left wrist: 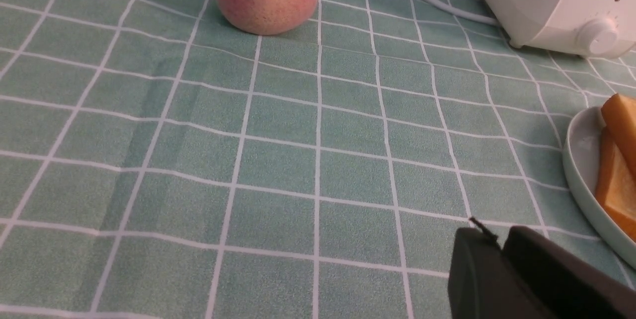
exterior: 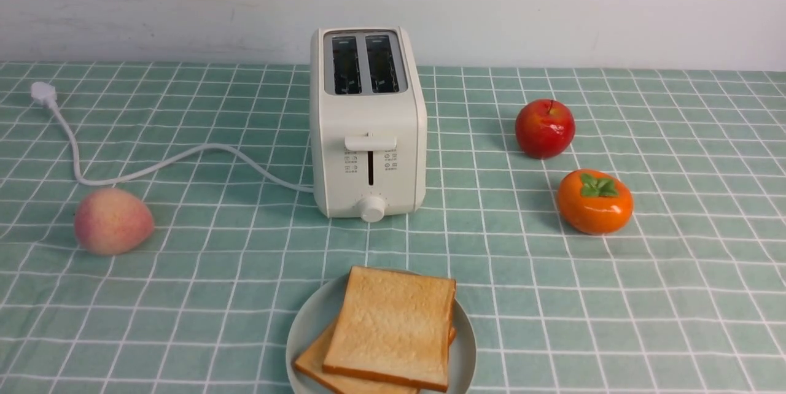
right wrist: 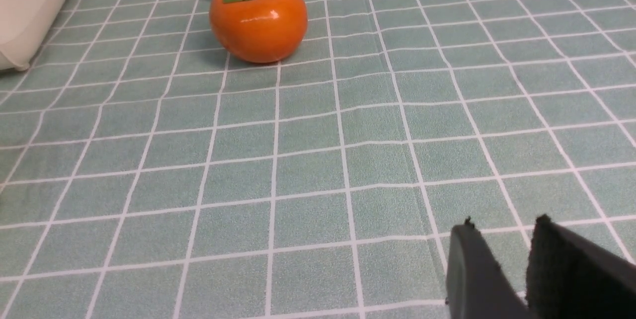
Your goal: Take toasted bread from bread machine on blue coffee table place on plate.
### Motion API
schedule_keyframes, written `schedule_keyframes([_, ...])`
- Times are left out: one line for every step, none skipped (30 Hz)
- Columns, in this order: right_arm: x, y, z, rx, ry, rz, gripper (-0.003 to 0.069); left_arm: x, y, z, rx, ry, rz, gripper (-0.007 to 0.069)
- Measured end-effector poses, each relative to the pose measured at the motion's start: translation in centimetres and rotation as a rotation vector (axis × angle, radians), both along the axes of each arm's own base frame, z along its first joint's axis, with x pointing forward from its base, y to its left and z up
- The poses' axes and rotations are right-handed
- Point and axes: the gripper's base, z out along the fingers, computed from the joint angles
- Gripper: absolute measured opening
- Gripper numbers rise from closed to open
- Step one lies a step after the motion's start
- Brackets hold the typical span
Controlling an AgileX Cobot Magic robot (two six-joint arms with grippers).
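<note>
toast [exterior: 393, 326] lies as two overlapping slices on the plate [exterior: 301, 345], the top one turned askew over the other, probably because each was simply let go there, close in front of the toaster [exterior: 368, 124] with its bare slots. left tool [left wrist: 497, 254] has its tips nearly together and right tool [right wrist: 507, 254] stands slightly parted, both holding nothing. green gridded cloth, lightly rippled, covers the table [exterior: 215, 320], which runs back to a pale, scuffed wall [exterior: 184, 7].

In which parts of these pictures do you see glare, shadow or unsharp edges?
Front view: bright glare spots on the red apple; left wrist view: faint shadow bands across the cloth; right wrist view: small glare on the persimmon, tool tips dark and soft.
</note>
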Motion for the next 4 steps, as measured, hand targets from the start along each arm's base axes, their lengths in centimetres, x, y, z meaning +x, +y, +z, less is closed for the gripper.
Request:
schedule_keyframes([0.00, 0.00, 0.00, 0.000, 0.000, 0.000, 0.0183, 0.00, 0.00, 0.00, 0.000, 0.000, 0.000, 0.0067])
schedule_keyframes([0.00, 0.00, 0.00, 0.000, 0.000, 0.000, 0.0184, 0.00, 0.00, 0.00, 0.000, 0.000, 0.000, 0.0069])
schedule_keyframes([0.00, 0.00, 0.00, 0.000, 0.000, 0.000, 0.0185, 0.00, 0.00, 0.00, 0.000, 0.000, 0.000, 0.0070])
schedule_keyframes([0.00, 0.00, 0.00, 0.000, 0.000, 0.000, 0.0188, 0.00, 0.00, 0.00, 0.000, 0.000, 0.000, 0.0071])
